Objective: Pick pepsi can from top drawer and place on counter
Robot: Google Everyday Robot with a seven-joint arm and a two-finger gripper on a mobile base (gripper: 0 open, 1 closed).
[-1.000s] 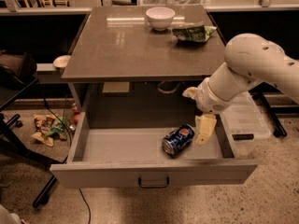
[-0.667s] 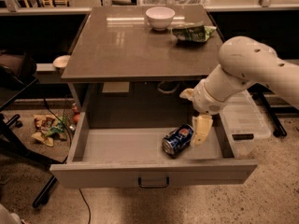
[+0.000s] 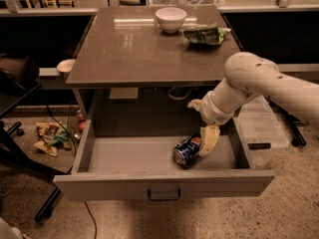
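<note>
The pepsi can [image 3: 187, 150] lies on its side in the open top drawer [image 3: 129, 156], right of the middle. The drawer's front panel with its dark handle [image 3: 164, 194] faces me. My gripper [image 3: 201, 131] hangs down into the drawer from the right, just right of the can. It is open, and its lower cream finger [image 3: 209, 139] stands beside the can's right end. It holds nothing. The counter [image 3: 144, 49] is the grey-brown tabletop above the drawer.
A white bowl [image 3: 170, 19] and a green snack bag [image 3: 205, 34] sit at the counter's far side. A clear plastic bin [image 3: 260, 130] stands on the floor right of the drawer. Litter [image 3: 50, 136] lies on the floor at the left, near a dark chair base [image 3: 20, 158].
My arm has shifted left and down a little, bringing the gripper closer to the can's right end. The can has not moved.
</note>
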